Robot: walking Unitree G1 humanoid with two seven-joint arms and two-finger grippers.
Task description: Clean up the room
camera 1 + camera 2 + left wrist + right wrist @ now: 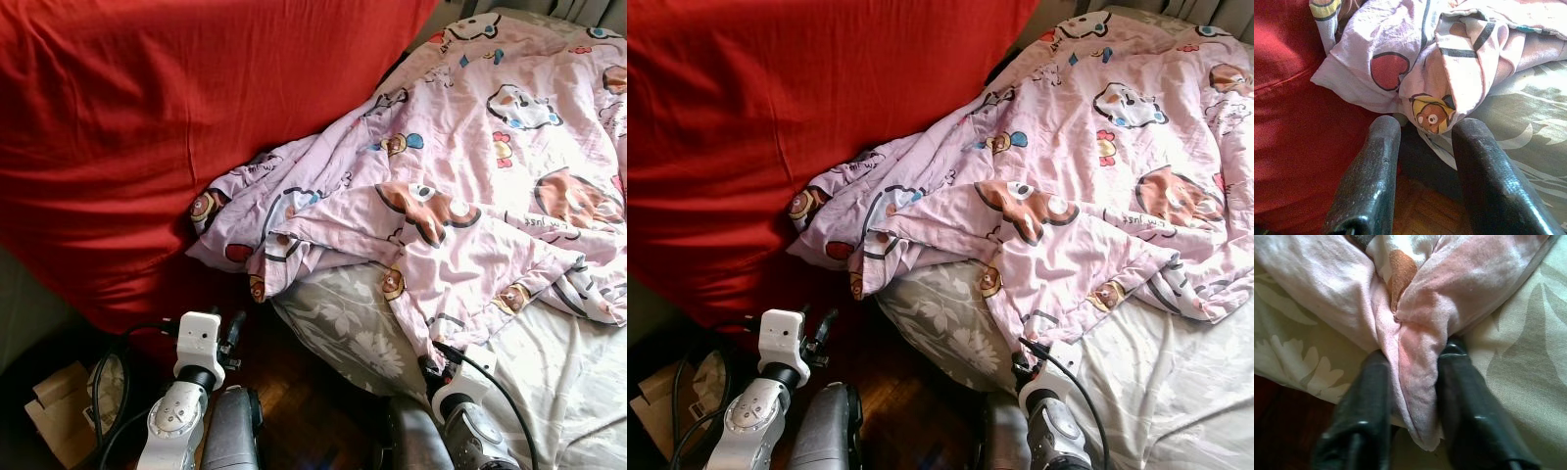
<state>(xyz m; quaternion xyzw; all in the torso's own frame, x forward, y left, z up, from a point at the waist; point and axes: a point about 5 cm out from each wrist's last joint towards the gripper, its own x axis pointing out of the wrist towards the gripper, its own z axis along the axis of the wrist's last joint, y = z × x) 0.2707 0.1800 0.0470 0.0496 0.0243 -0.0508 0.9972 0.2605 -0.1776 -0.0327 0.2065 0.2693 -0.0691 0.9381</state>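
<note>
Left eye view: the pink cartoon-print quilt (pixel 460 186) lies crumpled across the bed, from the upper right of the frame down toward the centre. Its lower edge runs roughly left to right over the grey floral sheet (pixel 343 328). A red cover (pixel 147 127) occupies the upper left. The left gripper (pixel 232 338) sits at lower left, over dark wood floor (pixel 304 392), short of the quilt's hanging corner. The right gripper (pixel 431 370) sits at lower centre-right, directly under a drooping quilt point.

Right eye view: same layout. The right gripper (pixel 1024 364) meets the quilt's lowest tip; the left gripper (pixel 823 328) is apart from the fabric. The right arm is therefore the nearer one. A cardboard box (pixel 666 401) sits at the lower left edge.

Left wrist view: the left fingers (pixel 1371 181) stand apart, with nothing between them. A folded quilt corner (pixel 1432 105) hangs just beyond the fingertips, at frame centre, between the red cover and the sheet. Judgement: a short forward reach would bring that corner between the fingers.

Right wrist view: the right fingers (pixel 1369 401) are clamped on a bunched fold of quilt (pixel 1410 352), which runs lengthwise between them toward the top of the frame. Judgement: the coming move is probably a pull or lift of this edge to straighten the quilt.
</note>
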